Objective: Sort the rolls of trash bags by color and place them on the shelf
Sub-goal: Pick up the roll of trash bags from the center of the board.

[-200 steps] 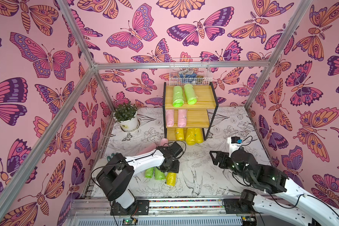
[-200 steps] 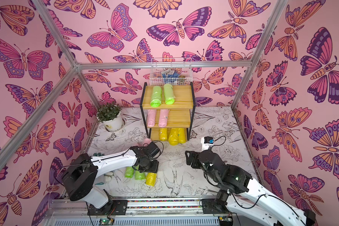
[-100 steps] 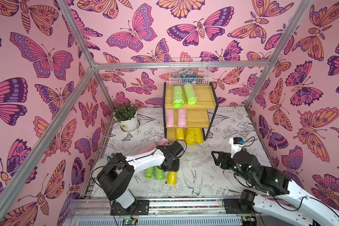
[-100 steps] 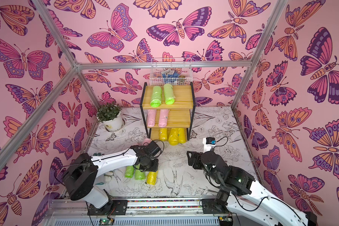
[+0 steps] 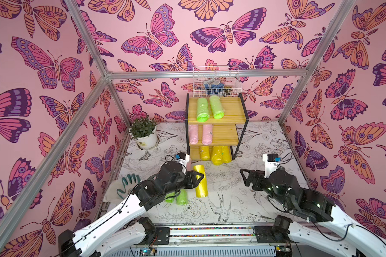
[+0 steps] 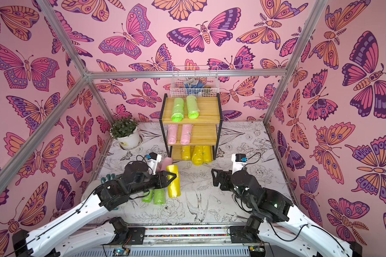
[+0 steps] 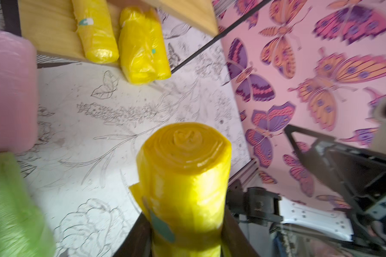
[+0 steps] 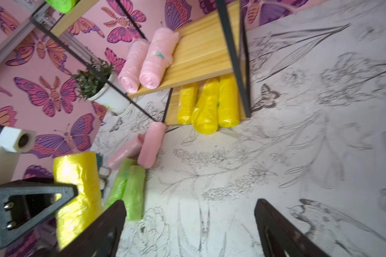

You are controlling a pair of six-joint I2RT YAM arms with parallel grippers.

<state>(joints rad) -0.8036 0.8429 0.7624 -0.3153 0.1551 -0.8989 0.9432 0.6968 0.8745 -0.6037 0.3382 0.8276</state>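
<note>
2 arms: white links, black joint housings, thin black cables, black triangular fingers with 2 silver screws, white camera blocks.

Shelf filling up: 2 green rolls top, 2 pink rolls middle, 3 yellow rolls bottom; 4th yellow roll clamped.

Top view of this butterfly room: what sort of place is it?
Probably a staged robot test booth, not a home: butterfly wallpaper on an aluminium frame, two robot arms, and a shelf of colour-sorted rolls.
</note>
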